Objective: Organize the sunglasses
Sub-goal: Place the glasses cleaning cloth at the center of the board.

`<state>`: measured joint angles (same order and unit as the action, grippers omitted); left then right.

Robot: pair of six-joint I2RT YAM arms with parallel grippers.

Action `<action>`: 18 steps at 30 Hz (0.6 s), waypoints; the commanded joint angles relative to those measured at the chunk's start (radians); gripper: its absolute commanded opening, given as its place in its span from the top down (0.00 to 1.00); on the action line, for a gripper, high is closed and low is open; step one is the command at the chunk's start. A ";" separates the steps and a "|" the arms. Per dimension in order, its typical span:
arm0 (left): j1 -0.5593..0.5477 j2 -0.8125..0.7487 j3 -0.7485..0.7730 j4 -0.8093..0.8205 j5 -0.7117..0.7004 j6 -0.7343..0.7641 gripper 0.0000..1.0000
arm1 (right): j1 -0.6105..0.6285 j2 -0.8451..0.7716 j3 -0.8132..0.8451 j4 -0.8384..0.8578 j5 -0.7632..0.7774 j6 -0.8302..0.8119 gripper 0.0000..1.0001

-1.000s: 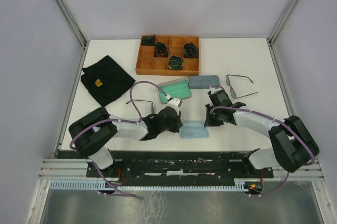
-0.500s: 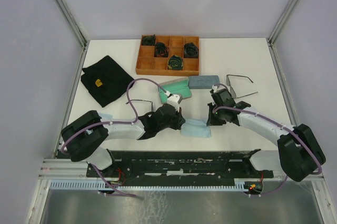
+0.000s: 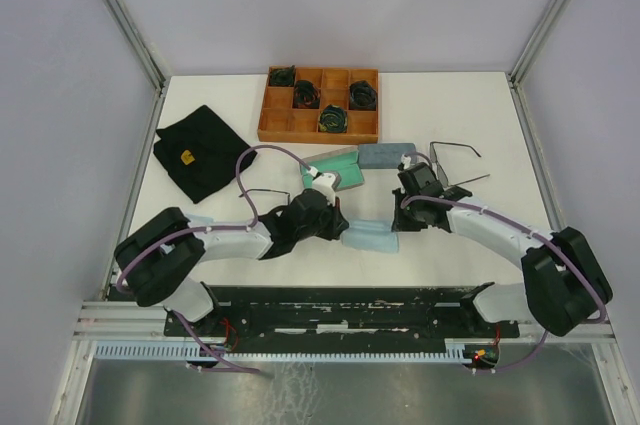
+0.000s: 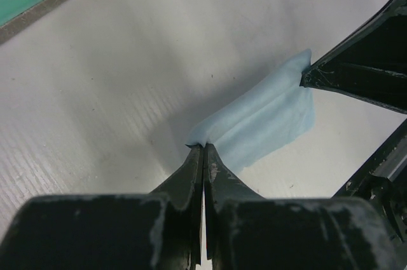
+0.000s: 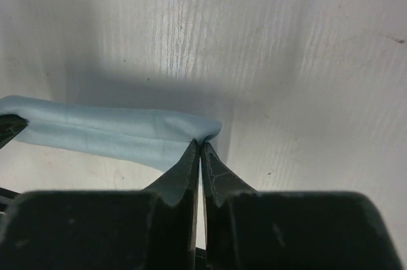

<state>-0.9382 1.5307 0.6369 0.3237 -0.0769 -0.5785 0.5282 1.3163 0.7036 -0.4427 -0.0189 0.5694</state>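
Note:
A light blue cloth [image 3: 368, 237] hangs stretched between my two grippers just above the table. My left gripper [image 3: 340, 231] is shut on its left end [image 4: 203, 146], and the cloth [image 4: 264, 114] runs away to the right gripper's fingers [image 4: 356, 76]. My right gripper [image 3: 397, 223] is shut on its right end [image 5: 201, 143], with the cloth [image 5: 108, 131] running off to the left. One pair of sunglasses [image 3: 455, 161] lies open at the right. The other pair [image 3: 258, 192] lies left of centre, partly hidden by the left arm's cable.
An open teal case [image 3: 335, 170] and a grey case [image 3: 386, 155] lie behind the grippers. A wooden tray [image 3: 270, 105] with dark green coiled bundles stands at the back. A black cloth [image 3: 200, 150] lies at the left. Another light blue piece [image 3: 200, 222] shows under the left arm.
Both grippers have carried the blue cloth slightly away from the near edge. It now looks narrower and more stretched between them.

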 commanded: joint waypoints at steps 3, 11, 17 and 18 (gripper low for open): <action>0.023 0.046 0.019 0.066 0.054 -0.003 0.97 | 0.000 0.082 0.037 0.076 0.014 -0.011 0.89; 0.031 0.132 0.040 0.106 0.083 0.000 0.97 | -0.001 0.162 0.065 0.124 0.013 -0.018 0.80; 0.032 0.134 0.035 0.106 0.078 -0.001 0.97 | -0.001 0.148 0.051 0.115 0.018 -0.018 0.63; 0.032 0.134 0.035 0.104 0.078 -0.001 0.97 | -0.001 0.146 0.050 0.111 0.017 -0.020 0.63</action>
<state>-0.9108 1.6634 0.6426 0.3767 -0.0032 -0.5781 0.5282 1.4750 0.7303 -0.3523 -0.0177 0.5556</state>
